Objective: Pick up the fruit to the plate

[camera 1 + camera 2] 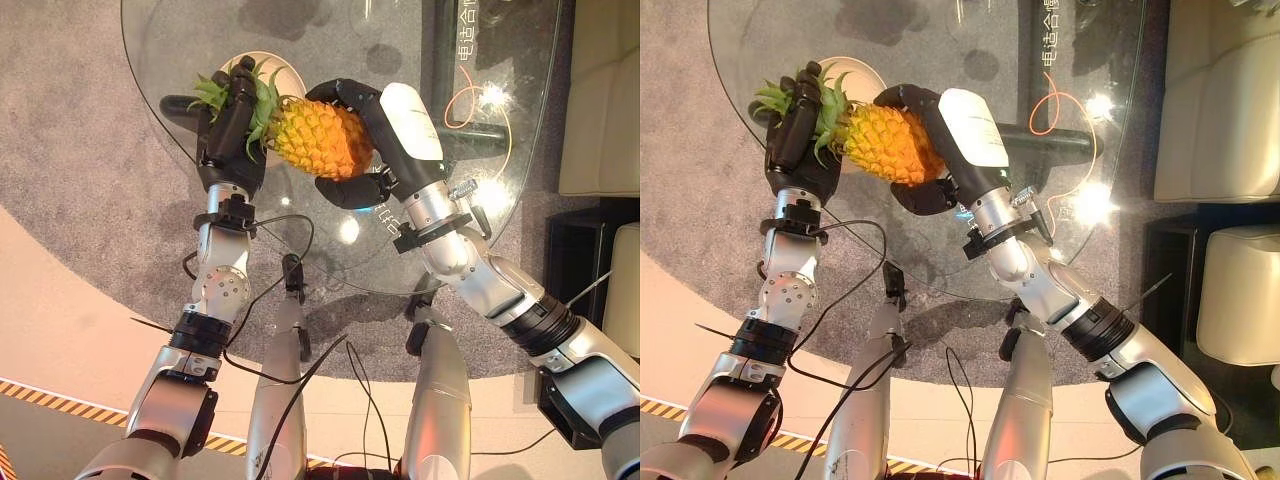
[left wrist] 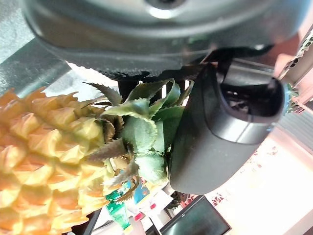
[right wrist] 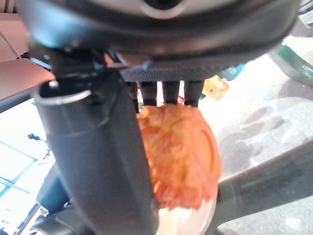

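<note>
The bench [image 1: 500, 150] top is clear, glossy glass with bright glare spots. The pineapple [image 1: 320, 137] has rough, scaly orange-yellow skin and stiff green leaves. The plate [image 1: 285, 75] looks smooth and cream. The floor carpet [image 1: 70, 120] is matt grey, coarse-textured.

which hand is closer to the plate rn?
Left. The left hand grips the pineapple by its leafy crown, right over the plate. The right hand wraps the fruit's body, off to the plate's right side over bare glass table.
</note>
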